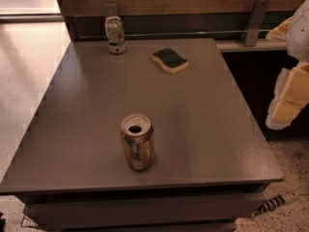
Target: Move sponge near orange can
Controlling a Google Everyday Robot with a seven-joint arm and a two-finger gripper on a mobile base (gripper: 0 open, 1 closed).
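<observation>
The sponge (169, 60), dark green on top over a pale yellow base, lies flat at the back of the grey table (203, 129), right of centre. The orange can (137, 142) stands upright near the front edge, its silver top showing an open tab hole. The sponge is far behind the can and a little to its right. My gripper (285, 105), pale yellow and white, hangs at the right edge of the view, beyond the table's right side and well away from both the sponge and the can. It holds nothing that I can see.
A whitish can with red-green markings (115, 34) stands upright at the table's back left. A wooden wall with metal brackets (255, 21) runs behind. A striped object (276, 203) lies on the speckled floor at the front right.
</observation>
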